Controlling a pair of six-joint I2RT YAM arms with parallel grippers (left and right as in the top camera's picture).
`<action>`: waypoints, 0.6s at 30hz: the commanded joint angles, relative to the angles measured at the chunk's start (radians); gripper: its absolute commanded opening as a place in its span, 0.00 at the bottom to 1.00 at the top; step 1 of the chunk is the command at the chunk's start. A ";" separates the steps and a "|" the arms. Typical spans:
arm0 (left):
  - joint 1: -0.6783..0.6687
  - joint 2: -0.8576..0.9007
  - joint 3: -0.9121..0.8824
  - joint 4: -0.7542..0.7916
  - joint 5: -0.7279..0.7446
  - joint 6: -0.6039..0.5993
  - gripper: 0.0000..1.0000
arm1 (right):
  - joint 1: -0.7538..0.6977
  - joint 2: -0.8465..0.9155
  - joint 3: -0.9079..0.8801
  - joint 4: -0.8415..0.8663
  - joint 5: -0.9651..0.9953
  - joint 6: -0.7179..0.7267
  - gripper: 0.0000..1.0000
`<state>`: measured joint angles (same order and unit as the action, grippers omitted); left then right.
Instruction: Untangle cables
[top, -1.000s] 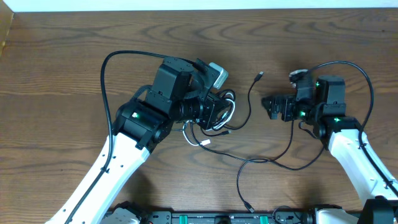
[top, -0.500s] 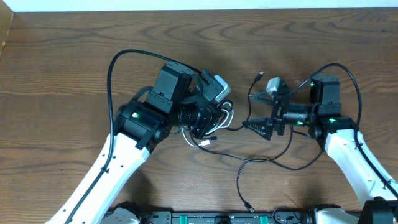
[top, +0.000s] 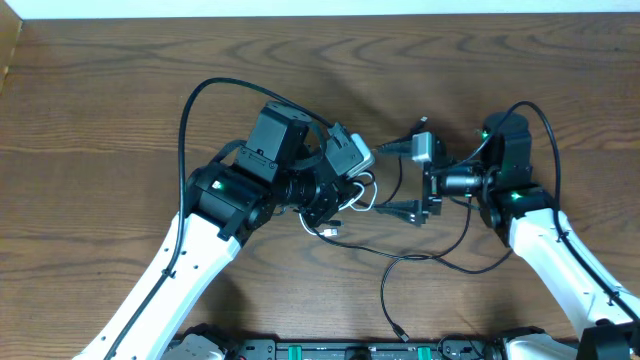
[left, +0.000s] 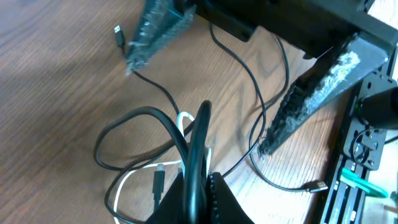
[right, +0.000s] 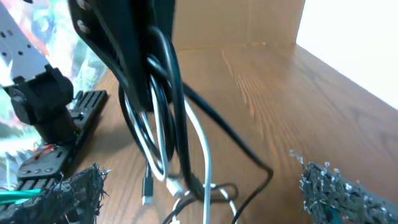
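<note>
The cables (top: 352, 197) form a small tangle of thin black cords and a white one at mid-table. My left gripper (top: 335, 192) is shut on a black cord loop (left: 198, 149) and holds the bundle up; the white cord (left: 122, 186) and small plugs (left: 158, 180) hang below it. My right gripper (top: 397, 180) is open just right of the bundle, its fingers (top: 400, 210) pointing left. In the right wrist view the hanging cords (right: 163, 118) and the white cord (right: 204, 155) dangle ahead of my right gripper (right: 205, 199), between its spread fingertips (right: 68, 199).
One long black cord (top: 440, 258) trails from a plug (top: 420, 122) at the back across the wood to another plug (top: 400, 333) near the front rail (top: 360, 350). The arms' thicker black wires (top: 195, 100) arc above the table. A cardboard box (right: 236, 22) stands at the far end.
My right gripper has swung left from beside its arm up to the bundle, turning its open fingers towards it. The left gripper has shifted slightly towards the near edge of the table with the cords still held.
</note>
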<state>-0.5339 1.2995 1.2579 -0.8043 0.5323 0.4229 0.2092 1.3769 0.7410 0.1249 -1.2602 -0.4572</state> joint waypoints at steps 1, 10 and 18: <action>-0.001 -0.014 0.021 -0.002 0.024 0.045 0.08 | 0.043 -0.002 -0.003 0.036 0.059 -0.007 0.99; -0.002 -0.014 0.021 -0.003 0.105 0.083 0.08 | 0.132 -0.002 -0.003 0.076 0.212 -0.008 0.97; -0.002 -0.014 0.021 -0.003 0.091 0.082 0.08 | 0.131 -0.002 -0.003 0.081 0.238 -0.007 0.01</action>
<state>-0.5335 1.2995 1.2579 -0.8040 0.6033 0.4854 0.3382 1.3769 0.7410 0.2115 -1.0664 -0.4614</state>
